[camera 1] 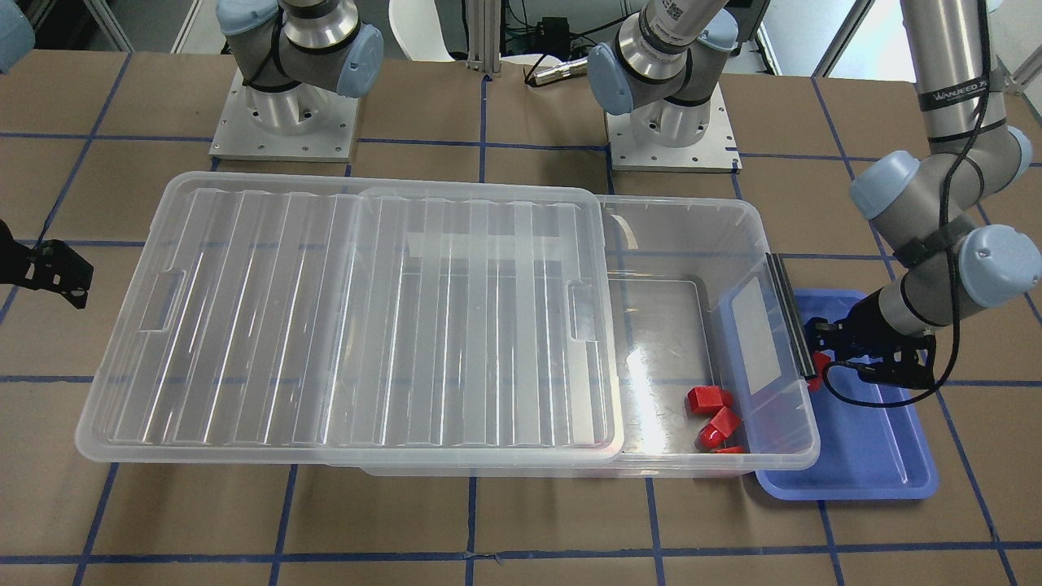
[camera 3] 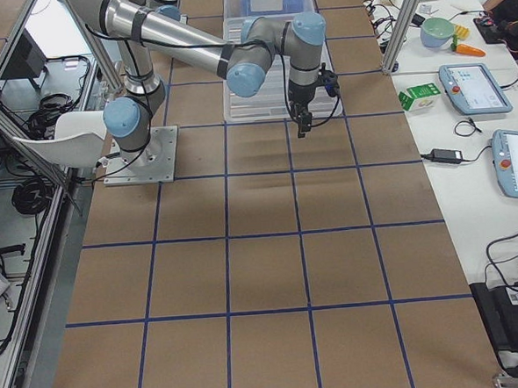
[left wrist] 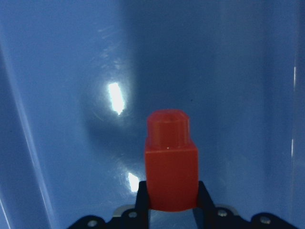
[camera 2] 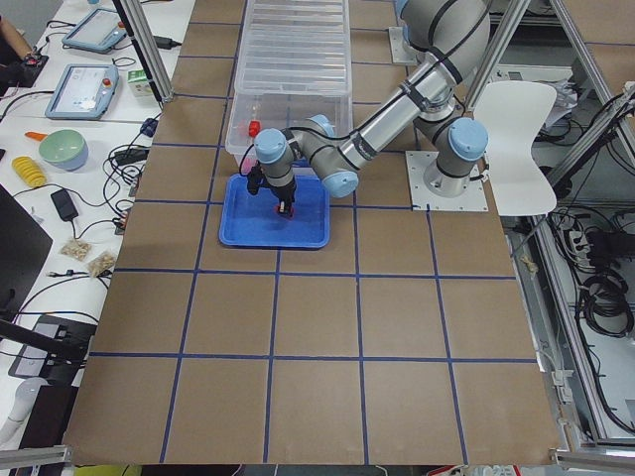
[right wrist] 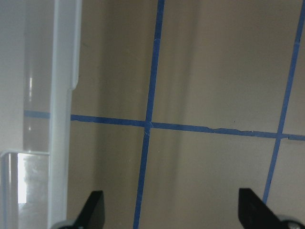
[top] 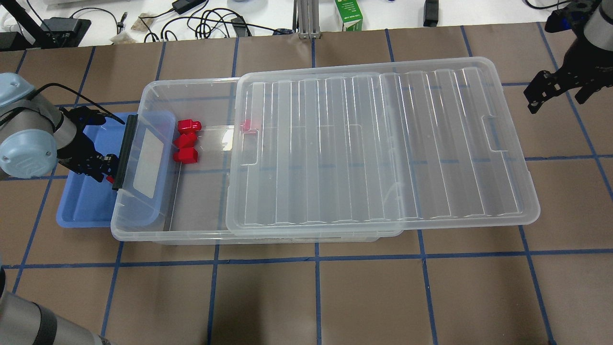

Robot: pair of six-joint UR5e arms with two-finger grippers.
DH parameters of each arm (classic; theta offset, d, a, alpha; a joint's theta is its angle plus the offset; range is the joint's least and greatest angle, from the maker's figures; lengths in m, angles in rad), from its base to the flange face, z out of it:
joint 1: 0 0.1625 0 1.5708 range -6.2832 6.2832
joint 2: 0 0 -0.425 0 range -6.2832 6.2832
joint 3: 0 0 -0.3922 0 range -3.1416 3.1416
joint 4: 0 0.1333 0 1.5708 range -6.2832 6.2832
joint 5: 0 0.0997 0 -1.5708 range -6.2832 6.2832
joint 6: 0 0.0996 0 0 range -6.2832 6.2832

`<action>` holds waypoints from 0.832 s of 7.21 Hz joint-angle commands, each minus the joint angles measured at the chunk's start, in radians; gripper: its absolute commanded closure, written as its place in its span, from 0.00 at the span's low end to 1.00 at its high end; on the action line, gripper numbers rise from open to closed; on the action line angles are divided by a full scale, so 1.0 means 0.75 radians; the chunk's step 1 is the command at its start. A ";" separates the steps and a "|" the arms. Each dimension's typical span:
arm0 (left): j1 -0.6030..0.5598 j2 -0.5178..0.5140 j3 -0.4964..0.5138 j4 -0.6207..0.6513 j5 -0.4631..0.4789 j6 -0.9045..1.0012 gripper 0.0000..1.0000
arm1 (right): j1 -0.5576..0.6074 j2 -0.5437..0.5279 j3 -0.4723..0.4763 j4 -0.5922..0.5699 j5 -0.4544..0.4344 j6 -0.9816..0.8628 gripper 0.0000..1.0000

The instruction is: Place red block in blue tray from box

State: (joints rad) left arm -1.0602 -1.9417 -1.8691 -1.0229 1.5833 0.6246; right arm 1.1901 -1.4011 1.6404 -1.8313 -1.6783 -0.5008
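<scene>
Red block [left wrist: 170, 167] is between the opening fingers of my left gripper [left wrist: 170, 200], tapered end pointing away from the wrist cam, and behind it there's nothing but the floor of the blue tray [left wrist: 71, 71]. So it's over the tray, down low, but honestly I can't tell whether it touches the plastic.

The tray sits at the left end of the box [top: 143, 230], tucked partly under its rim, right beside the black bar [top: 125, 148].

The ribbed lid [top: 383, 143] lies slid toward the right, so the left part of the box is uncovered. In that open part, three more red blocks [top: 186, 140] sit close together near the left wall, toward the far side from my base. Another red bit [top: 246, 125] shows at the lid's left edge, too blurred through the plastic to say much about it.

My right gripper [right wrist: 174, 214] has its fingers spread wide with nothing between them. It hangs off the right end of the lid, over the brown table [right wrist: 214, 71] and its blue tape lines [right wrist: 152, 71], near the far side.
</scene>
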 commanded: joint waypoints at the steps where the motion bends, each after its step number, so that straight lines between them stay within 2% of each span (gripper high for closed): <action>1: -0.020 0.048 0.019 -0.051 0.012 -0.021 0.00 | -0.008 0.031 0.009 -0.006 0.029 0.009 0.00; 5: -0.138 0.249 0.340 -0.612 0.012 -0.174 0.00 | -0.008 0.056 0.016 0.020 0.063 0.079 0.00; 6: -0.208 0.294 0.399 -0.687 0.012 -0.306 0.00 | -0.008 0.056 0.034 0.022 0.072 0.077 0.00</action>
State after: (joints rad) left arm -1.1625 -1.7648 -1.6361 -1.4426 1.5926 0.4845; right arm 1.1842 -1.3599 1.6535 -1.8179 -1.6347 -0.4441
